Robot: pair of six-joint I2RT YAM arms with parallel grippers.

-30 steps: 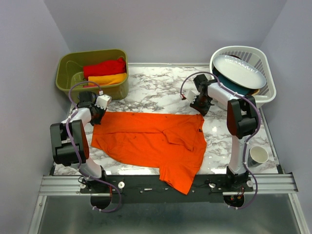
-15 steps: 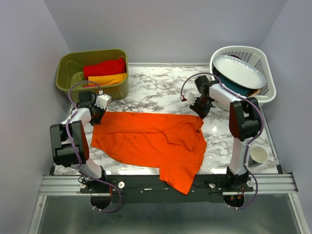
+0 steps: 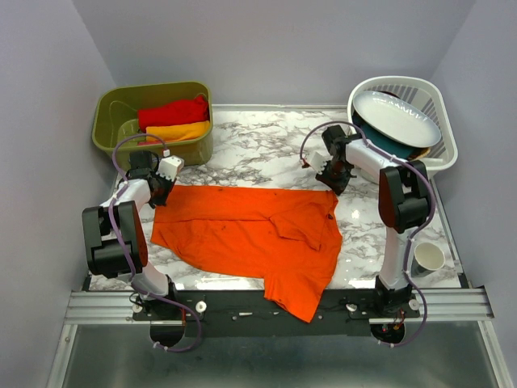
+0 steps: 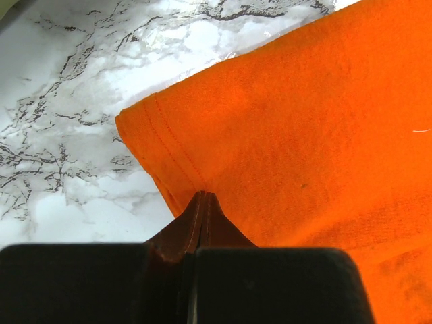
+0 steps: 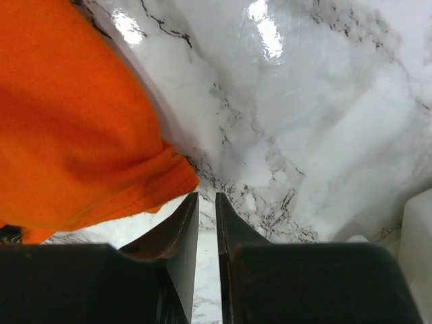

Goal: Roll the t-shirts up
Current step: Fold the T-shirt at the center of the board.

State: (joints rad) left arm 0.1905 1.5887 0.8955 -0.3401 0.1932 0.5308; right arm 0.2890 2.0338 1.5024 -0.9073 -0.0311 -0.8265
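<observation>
Orange cloth covers most of the middle of the marble table (image 3: pixel 258 149): the orange t-shirt (image 3: pixel 250 234) lies spread flat between the two arms, wrinkled along its middle, with one part draped over the table's near edge.

The left gripper (image 3: pixel 160 192) sits at the shirt's far left corner. In the left wrist view its jaws are pressed fully together on the hemmed edge of the cloth (image 4: pixel 304 135), which puckers slightly where the fingertips (image 4: pixel 202 199) pinch it.

The right gripper (image 3: pixel 329 183) hangs low over the bare marble by the shirt's far right corner. In the right wrist view its jaws (image 5: pixel 207 199) stand a narrow slit apart with nothing between them. The bunched orange corner (image 5: pixel 74 135) lies just beside the left finger, and whether cloth and finger touch I cannot tell.

The red t-shirt (image 3: pixel 172 111) and the yellow-orange t-shirt (image 3: pixel 179 131) lie folded side by side in an olive bin (image 3: pixel 192 150) at the table's far left corner, the red one farther back.

At the far right corner a white basket (image 3: pixel 446 153) holds a white plate (image 3: pixel 397 117), tilted, on top of a teal dish (image 3: pixel 396 145). A paper cup (image 3: pixel 427 258) stands upright near the right edge of the table, beside the right arm's lower link.
</observation>
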